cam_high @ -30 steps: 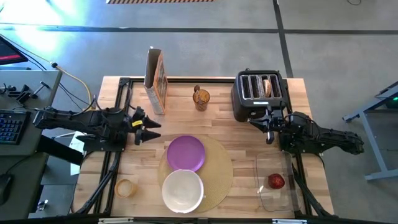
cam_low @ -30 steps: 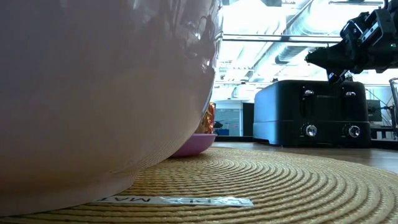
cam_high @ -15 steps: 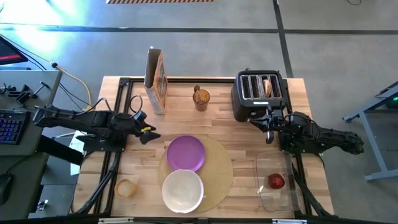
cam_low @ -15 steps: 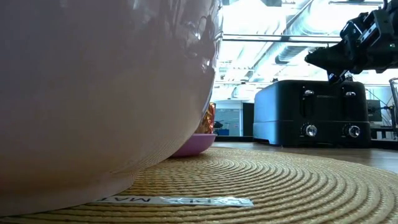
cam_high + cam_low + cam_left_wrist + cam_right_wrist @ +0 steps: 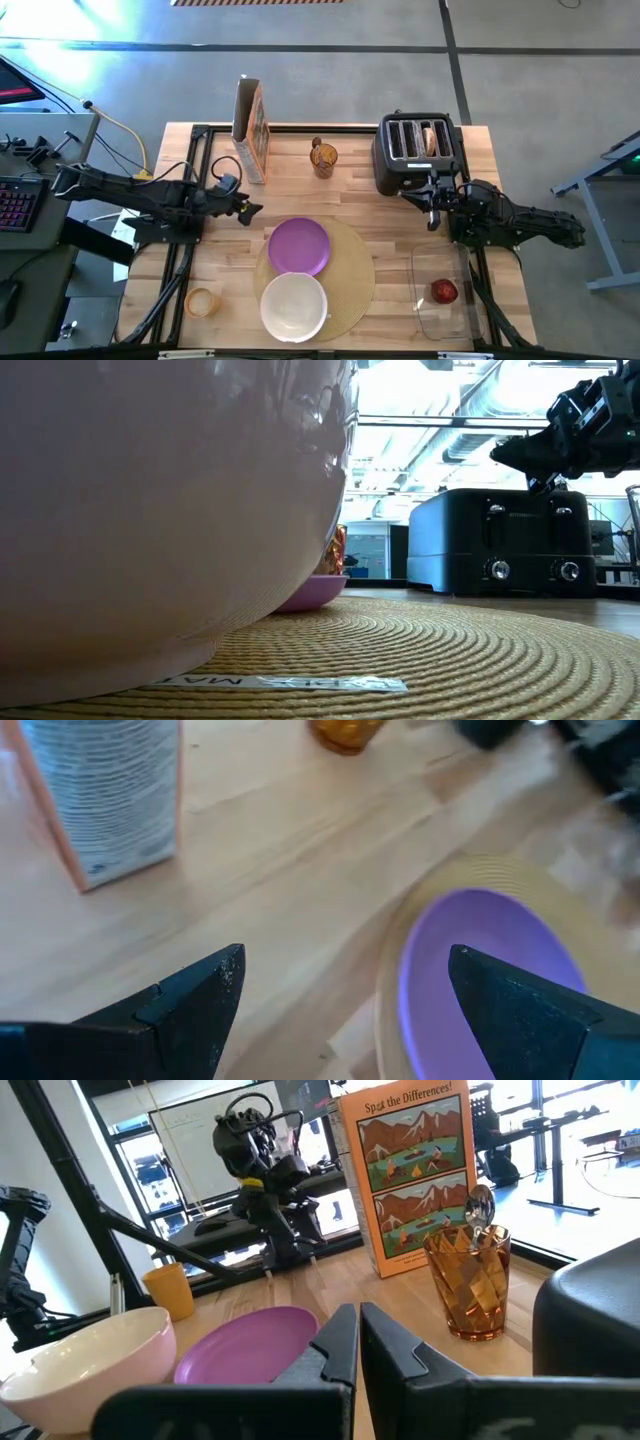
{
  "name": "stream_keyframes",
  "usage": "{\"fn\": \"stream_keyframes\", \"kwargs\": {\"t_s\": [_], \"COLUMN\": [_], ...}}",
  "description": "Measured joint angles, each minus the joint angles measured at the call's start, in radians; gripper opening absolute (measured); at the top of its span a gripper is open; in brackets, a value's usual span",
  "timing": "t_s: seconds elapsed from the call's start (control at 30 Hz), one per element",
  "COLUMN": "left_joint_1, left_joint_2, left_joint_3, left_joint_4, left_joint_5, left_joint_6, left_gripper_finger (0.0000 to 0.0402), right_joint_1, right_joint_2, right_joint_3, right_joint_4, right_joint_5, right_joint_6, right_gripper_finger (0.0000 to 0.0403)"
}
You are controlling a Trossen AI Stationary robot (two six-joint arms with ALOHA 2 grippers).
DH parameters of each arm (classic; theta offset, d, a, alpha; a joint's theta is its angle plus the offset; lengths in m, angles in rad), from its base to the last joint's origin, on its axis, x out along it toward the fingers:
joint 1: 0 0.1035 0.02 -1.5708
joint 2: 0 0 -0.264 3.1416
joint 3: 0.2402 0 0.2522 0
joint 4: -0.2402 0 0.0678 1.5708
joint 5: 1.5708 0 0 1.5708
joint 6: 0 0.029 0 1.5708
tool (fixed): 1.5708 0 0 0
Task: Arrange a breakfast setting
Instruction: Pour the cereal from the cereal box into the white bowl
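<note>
two pieces sit on our mat: purple plate and white bowl. bagel waits in the toaster, apple probably in a clear tray. left gripper fingers spread, empty; right gripper fingers clenched, empty.

In the low view the glossy white bowl fills the left side, cut off by the edges, hiding most of the small purple plate. The far edge of the left wrist view is blurred.
</note>
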Motion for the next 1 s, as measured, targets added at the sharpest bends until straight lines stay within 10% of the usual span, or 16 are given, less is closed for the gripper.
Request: {"fn": "stream_keyframes", "kwargs": {"t_s": [1.0], "left_joint_1": [0.007], "left_joint_2": [0.422], "left_joint_3": [0.000], "left_joint_4": [0.043], "left_joint_5": [-0.396], "left_joint_6": [-0.248], "left_gripper_finger": [0.0339], "right_joint_1": [0.000], "right_joint_2": [0.000], "right_joint_3": [0.000], "right_joint_4": [0.000], "right_joint_5": [0.001], "right_joint_6": [0.000], "right_gripper_finger": [0.0000]}}
